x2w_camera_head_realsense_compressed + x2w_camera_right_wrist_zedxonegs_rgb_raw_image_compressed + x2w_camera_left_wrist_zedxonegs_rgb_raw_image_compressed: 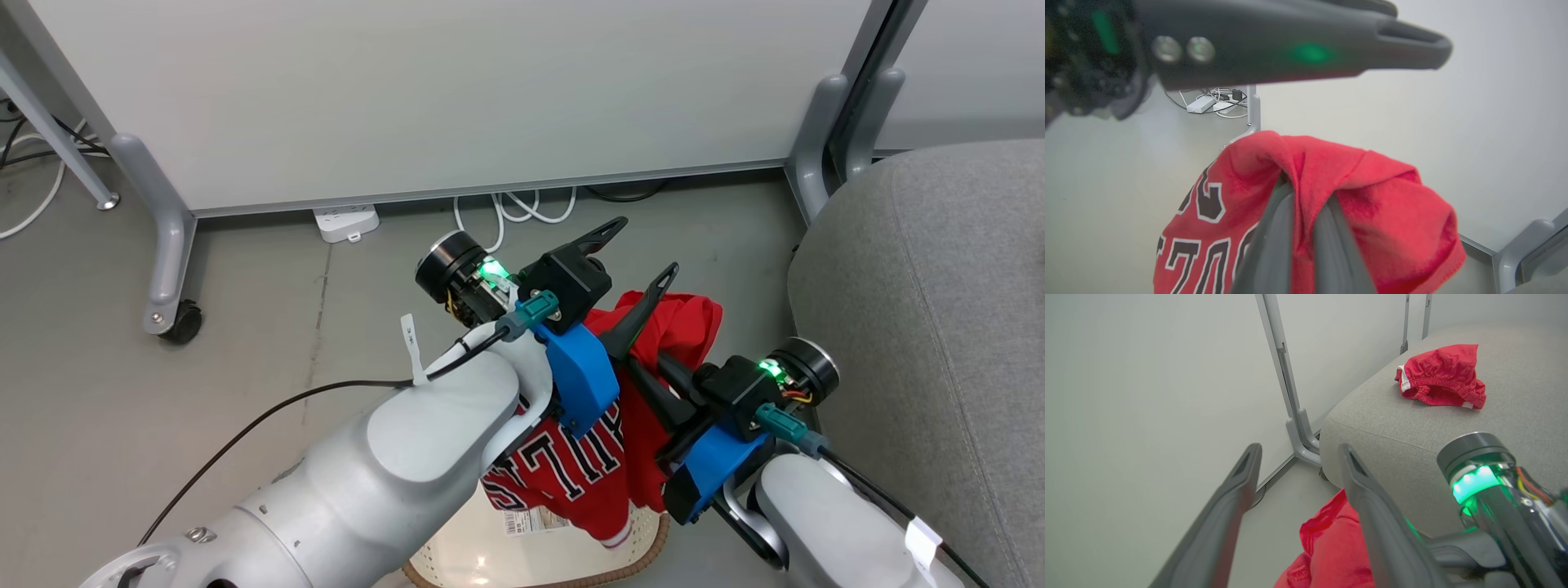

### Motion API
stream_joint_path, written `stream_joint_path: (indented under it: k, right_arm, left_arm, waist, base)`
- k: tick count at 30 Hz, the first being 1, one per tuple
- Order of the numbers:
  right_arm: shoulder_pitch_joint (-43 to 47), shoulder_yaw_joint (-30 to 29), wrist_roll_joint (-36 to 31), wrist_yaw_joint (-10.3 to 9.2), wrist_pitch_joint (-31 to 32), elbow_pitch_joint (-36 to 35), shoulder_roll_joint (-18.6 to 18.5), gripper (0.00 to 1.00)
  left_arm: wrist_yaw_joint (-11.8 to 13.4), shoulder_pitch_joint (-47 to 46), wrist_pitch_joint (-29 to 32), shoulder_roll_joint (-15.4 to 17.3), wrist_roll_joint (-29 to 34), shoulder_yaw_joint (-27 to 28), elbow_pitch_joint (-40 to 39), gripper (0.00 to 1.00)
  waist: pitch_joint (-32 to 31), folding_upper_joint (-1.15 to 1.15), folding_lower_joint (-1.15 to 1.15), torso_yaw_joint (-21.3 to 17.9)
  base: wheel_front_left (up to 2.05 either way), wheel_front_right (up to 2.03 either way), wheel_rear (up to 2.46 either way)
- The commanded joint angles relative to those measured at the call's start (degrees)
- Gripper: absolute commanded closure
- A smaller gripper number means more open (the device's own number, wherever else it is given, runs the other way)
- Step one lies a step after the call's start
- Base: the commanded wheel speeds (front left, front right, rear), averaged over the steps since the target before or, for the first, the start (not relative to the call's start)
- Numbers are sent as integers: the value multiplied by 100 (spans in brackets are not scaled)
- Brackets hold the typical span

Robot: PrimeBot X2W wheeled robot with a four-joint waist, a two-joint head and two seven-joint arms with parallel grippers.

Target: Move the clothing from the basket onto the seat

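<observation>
A red jersey (588,465) with black white-edged lettering hangs over the cream basket (645,545) at the bottom of the head view. My right gripper (1306,190) is shut on a fold of the jersey (1372,196), with fabric draped over its fingertips. My left gripper (641,249) stands open just above and left of that fold, holding nothing. In the left wrist view the left gripper (1298,457) frames the jersey (1331,547) below. A second red garment (1441,375) with white trim lies crumpled on the grey seat (1372,428). That seat (922,286) is to the right of both arms.
A white partition panel (449,90) on grey wheeled legs (167,245) stands behind the arms. A power strip (347,222) and white cables (514,208) lie on the grey floor under it. Another grey leg (812,155) stands close to the seat's far corner.
</observation>
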Motion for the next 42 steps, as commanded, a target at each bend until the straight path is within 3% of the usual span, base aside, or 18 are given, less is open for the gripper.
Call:
stream_joint_path:
  k: [1, 12, 42]
  right_arm:
    - [20, -24, 5, -2, -3, -34, -21, 100]
    - [-41, -542, -75, -2, -3, -186, -100, 100]
    - [366, -2591, -258, -2, -2, -817, -160, 100]
  left_arm:
    - [37, -71, -27, 10, -25, -21, 7, 0]
    - [57, -218, -28, 10, -16, -36, -2, 0]
    - [-66, -276, 125, 14, 221, -194, -326, 0]
  waist:
    - [16, 0, 0, -17]
    - [321, 0, 0, -399]
    - [1187, 0, 0, -2273]
  base:
    - [0, 0, 0]
    - [0, 0, 0]
    - [0, 0, 0]
